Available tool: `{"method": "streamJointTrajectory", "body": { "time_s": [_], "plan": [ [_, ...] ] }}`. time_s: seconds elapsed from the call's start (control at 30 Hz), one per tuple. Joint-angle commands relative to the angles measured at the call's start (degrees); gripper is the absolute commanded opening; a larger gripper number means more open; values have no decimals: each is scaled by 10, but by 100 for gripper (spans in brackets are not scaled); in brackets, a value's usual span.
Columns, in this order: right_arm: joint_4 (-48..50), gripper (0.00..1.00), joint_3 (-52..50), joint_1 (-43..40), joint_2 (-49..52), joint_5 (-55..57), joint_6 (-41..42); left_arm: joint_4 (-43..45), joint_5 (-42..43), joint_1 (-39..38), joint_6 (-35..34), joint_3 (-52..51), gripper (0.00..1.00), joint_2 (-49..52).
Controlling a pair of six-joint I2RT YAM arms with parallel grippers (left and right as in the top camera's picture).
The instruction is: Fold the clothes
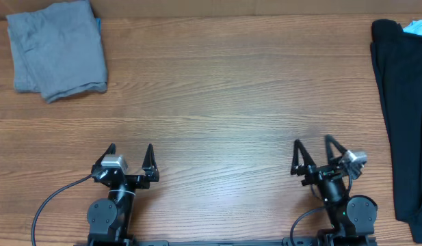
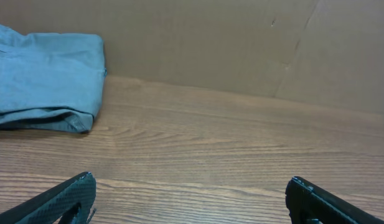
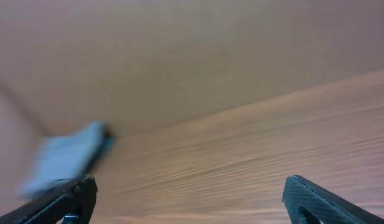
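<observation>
A black garment lies in a pile along the table's right edge, with a bit of light blue cloth at its top. No logo shows. A folded grey garment lies at the far left corner; it also shows in the left wrist view and as a blurred shape in the right wrist view. My left gripper is open and empty near the front edge. My right gripper is open and empty at the front right, left of the black garment.
A brown cardboard wall runs along the back of the wooden table. The right wrist view is motion-blurred.
</observation>
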Motion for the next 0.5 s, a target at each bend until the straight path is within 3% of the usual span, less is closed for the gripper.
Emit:
{"method": "streamJointTrajectory", "body": {
  "time_s": [0.0,0.23,0.47],
  "plan": [
    [4,100,-6,-2,-5,-88,107,0,4,3,13,-2,100,-5],
    [0,100,-6,-2,-5,-47,124,0,4,3,13,-2,100,-5],
    [91,100,-5,-2,-4,-19,133,0,4,3,13,-2,100,-5]
  ]
}}
